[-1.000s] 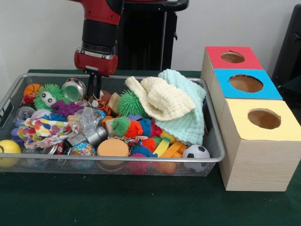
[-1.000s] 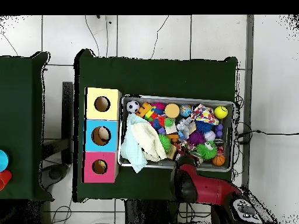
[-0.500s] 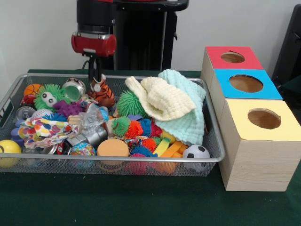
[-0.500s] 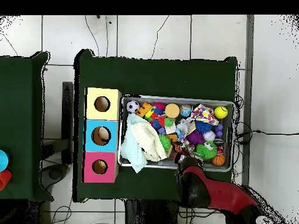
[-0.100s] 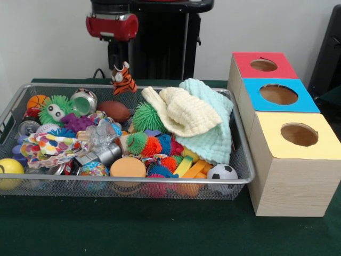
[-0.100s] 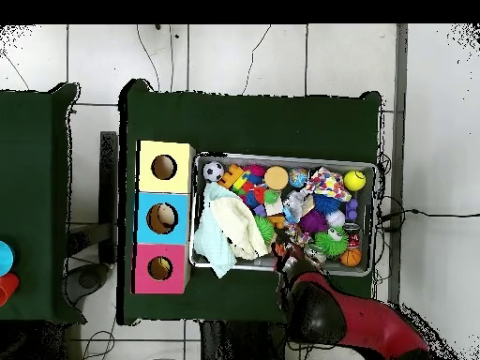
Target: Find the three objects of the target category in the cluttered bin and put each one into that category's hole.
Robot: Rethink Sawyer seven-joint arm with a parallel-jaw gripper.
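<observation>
You have the wire bin [image 5: 242,160] on the green table [image 5: 160,229], and everything here is placed against that bin. Beside it, at its folded-cloth end, stand three wooden boxes [image 5: 282,133] with red, blue and yellow tops, one round hole in each. The arm [image 5: 112,24] comes straight down over the bin's rim on the robot's side. Its gripper [image 5: 120,66] is clamped on the small tiger toy [image 5: 123,78], which hangs clear above the clutter, over the brown football [image 5: 113,110]. Behind the bin you see a pale wall.
</observation>
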